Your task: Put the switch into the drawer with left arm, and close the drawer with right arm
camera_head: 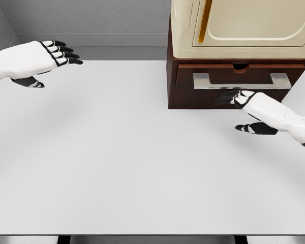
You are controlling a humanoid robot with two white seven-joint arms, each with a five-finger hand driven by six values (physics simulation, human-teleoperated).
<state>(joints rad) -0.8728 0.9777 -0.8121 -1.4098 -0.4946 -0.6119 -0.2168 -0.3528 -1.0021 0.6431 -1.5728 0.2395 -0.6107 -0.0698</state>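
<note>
Seemingly at the closing step, the right hand (254, 109), fingers (240, 96) loose and holding nothing, sat just before the shut-looking drawer (239, 76), while the left hand (38, 60) hovered empty with fingers extended over the worktop (117, 162), no switch visible.

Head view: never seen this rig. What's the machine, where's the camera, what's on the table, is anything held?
This is a simulator's render, seen from a camera on a humanoid robot's head, looking down at a white table. The two white shapes are its arms, each ending in a five-finger hand. The left hand hovers at the upper left, fingers spread, holding nothing. The right hand reaches toward the front of a dark wooden drawer with a silver handle; its fingers are extended, its fingertips blurred just below the handle, and it holds nothing. The drawer looks closed or nearly so. A cream appliance sits on top of the drawer unit. No switch is visible anywhere.
</note>
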